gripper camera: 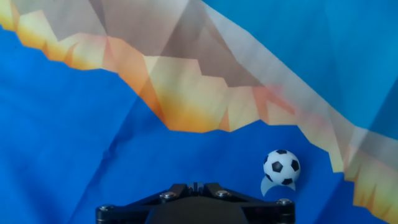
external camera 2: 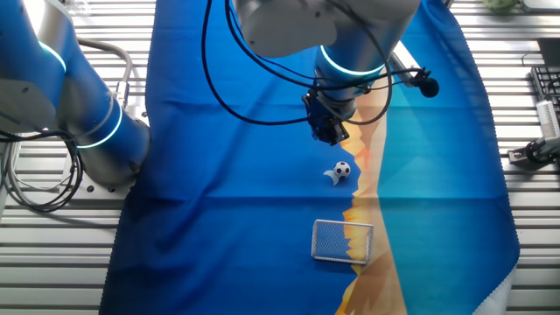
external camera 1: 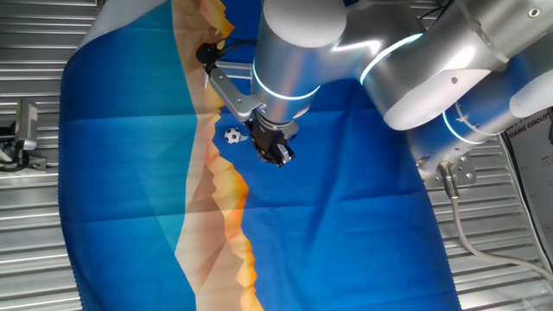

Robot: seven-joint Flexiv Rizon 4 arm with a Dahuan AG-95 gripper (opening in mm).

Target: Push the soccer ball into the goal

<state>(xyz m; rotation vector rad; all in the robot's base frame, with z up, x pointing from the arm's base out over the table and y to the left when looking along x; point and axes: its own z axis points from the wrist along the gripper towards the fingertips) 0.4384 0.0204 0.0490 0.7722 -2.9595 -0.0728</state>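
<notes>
Blue printed cloth [external camera 1: 363,225] covers slatted counter [external camera 1: 34,250]. One fixed view: soccer ball [external camera 1: 232,136] on cloth just beside gripper [external camera 1: 278,154], apart; jaws state cannot tell. Other fixed view: gripper [external camera 2: 330,131] above ball, ball between it and goal [external camera 2: 342,241], goal empty. Hand view: ball lower right, untouched, jaw tips hidden. Push judged not yet done.

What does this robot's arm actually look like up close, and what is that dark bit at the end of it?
The arm is made of fat, rounded silver-grey segments, with thin glowing pale-blue rings at the joints. Black cables loop around it. The dark bit at the tip is the gripper, a small black two-fingered claw. A black stalk with a rounded tip juts out beside the wrist. A grey cable plugs in near the base.
</notes>
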